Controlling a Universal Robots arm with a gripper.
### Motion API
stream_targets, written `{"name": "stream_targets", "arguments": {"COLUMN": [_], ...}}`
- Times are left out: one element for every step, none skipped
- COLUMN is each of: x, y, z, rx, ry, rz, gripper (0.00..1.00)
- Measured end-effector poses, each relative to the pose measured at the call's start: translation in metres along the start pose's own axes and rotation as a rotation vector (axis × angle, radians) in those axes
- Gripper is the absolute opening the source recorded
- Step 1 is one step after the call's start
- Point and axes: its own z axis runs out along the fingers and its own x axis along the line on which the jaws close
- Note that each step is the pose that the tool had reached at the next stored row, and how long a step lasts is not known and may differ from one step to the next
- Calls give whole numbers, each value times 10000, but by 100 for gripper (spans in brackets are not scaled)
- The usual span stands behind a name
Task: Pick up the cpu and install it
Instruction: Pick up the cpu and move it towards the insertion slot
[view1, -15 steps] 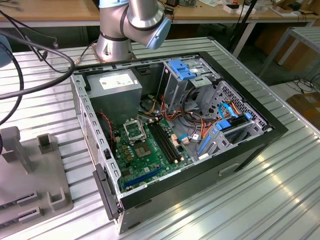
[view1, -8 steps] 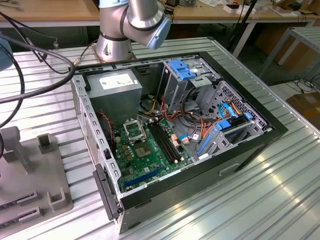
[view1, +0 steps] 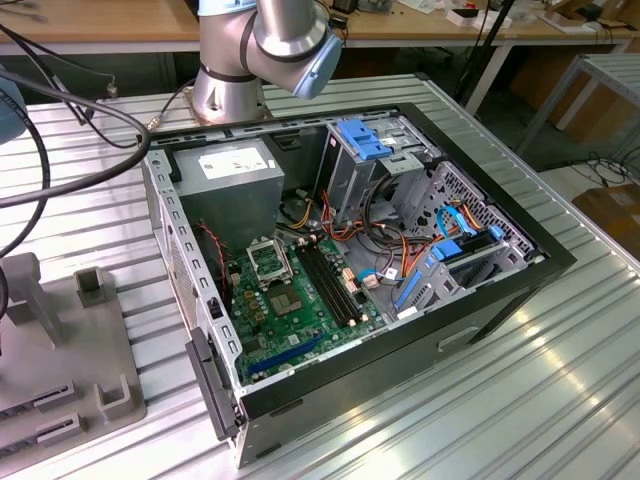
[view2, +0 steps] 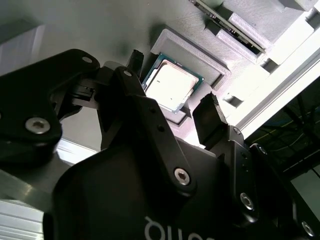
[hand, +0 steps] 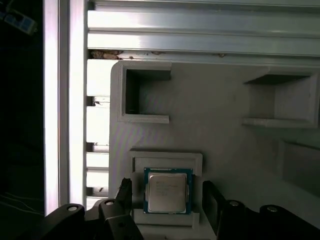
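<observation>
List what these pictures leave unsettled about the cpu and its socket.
- Second wrist view: one corner of the cpu is covered by the linkage of the gripper.
- First wrist view: the open gripper's height above the cpu cannot be judged from overhead.
- Exterior view: the pins of the socket are too small to see.

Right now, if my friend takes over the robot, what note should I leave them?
Tool: open, straddling the cpu without gripping it.
Cpu: lying flat, metal face up, in its recess in the grey holder.
Computer case: open on the table, with the green board inside.
Done: the tool is lined up over the cpu.
Left: the cpu is not yet picked up and not yet in the metal-framed socket.
</observation>
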Motion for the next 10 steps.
{"name": "stream_targets", "arguments": {"x": [0,0,0,0,0,0,0,-1,-1,-1], "y": [0,1,1,1,1,1,1,1,1,3], "z": [0,1,1,2,6,12,16,21,24,28], "rx": [2,2,2,3,2,1,0,2,3,4], "ry": [0,0,1,2,0,-2,-2,-1,0,-1], "rz": [1,2,1,2,1,1,1,-7,-25,-68], "gripper": [67,67,67,67,67,67,67,67,67,67]}}
